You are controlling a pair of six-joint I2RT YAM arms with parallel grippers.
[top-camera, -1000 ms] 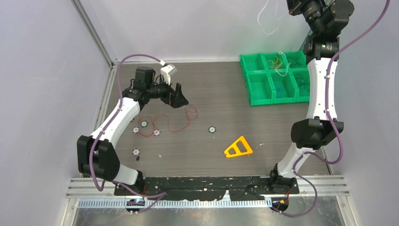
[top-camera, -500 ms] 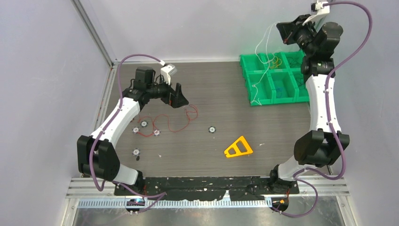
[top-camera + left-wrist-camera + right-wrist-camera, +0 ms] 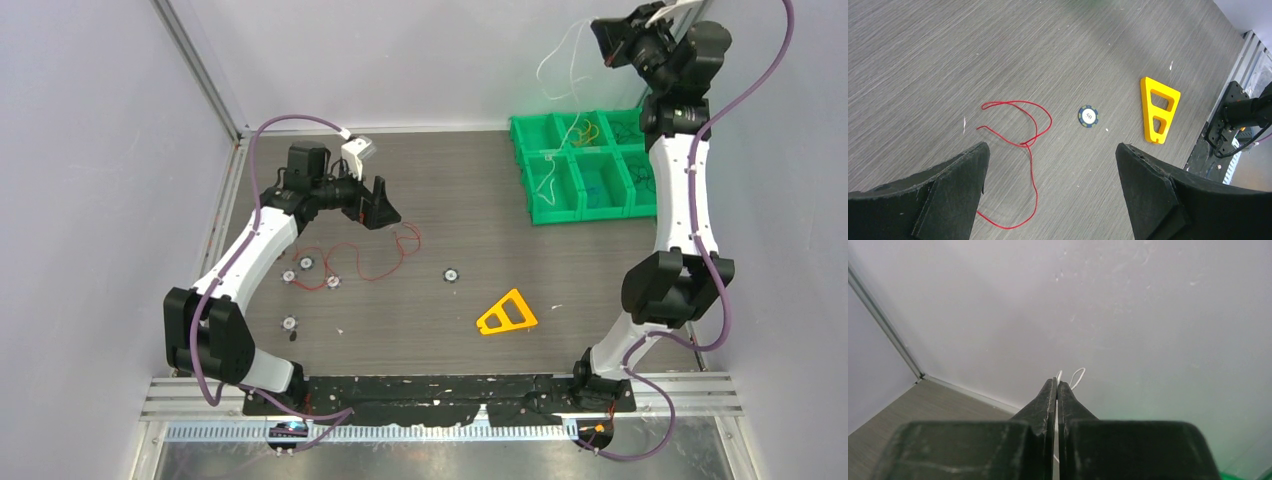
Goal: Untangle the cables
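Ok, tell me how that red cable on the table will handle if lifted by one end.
Probably floppy: the red cable lies in loose, irregular curls, so it should dangle rather than hold shape. Likely very light, being so thin. It crosses itself, so loops may snag; the white cable hangs just as limp from the right tool.

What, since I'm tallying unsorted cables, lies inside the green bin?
The green bin holds yellow-orange, blue and black cables, plus a white cable leading up to the right tool. The right arm hides part of its right compartments.
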